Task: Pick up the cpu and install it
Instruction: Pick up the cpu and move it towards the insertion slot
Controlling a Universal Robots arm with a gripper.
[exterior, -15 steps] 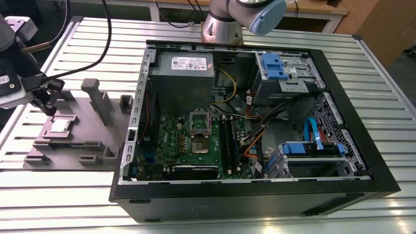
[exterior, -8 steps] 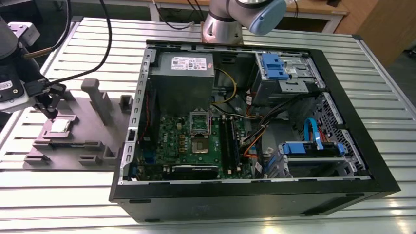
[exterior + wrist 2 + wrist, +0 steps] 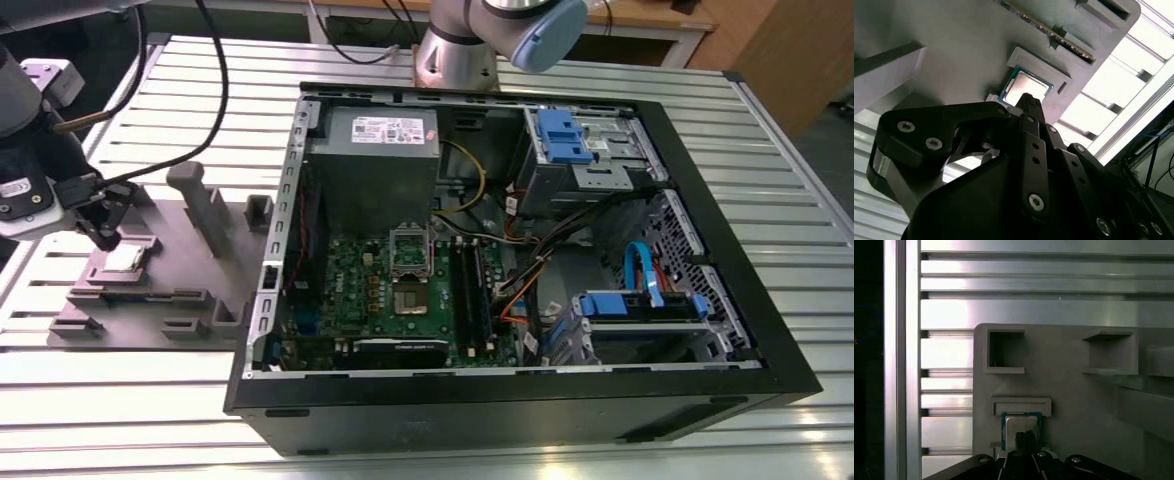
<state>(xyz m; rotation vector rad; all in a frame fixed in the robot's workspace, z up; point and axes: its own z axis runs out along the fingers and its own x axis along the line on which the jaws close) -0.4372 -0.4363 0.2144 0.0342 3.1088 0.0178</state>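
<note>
The cpu [image 3: 127, 260] is a small square chip with a silvery top, lying flat in a shallow nest on the grey plastic fixture [image 3: 174, 290] at the exterior view's left. Both wrist views show the cpu [image 3: 1026, 85] [image 3: 1016, 425] just beyond the black fingertips. My gripper [image 3: 107, 238] [image 3: 1029, 100] [image 3: 1025, 440] hangs right over the chip's near edge with its fingers together and nothing held. The green motherboard [image 3: 387, 290] with its metal-framed socket [image 3: 410, 298] lies inside the open computer case [image 3: 694, 200], to the exterior view's right.
The fixture carries upright grey blocks [image 3: 203, 205] and slots [image 3: 1004, 352] close to the chip. A memory stick [image 3: 1049, 31] lies in one slot. The case holds a power supply [image 3: 380, 140], cables and blue drive brackets [image 3: 561, 135]. All sits on a ribbed metal table [image 3: 120, 400].
</note>
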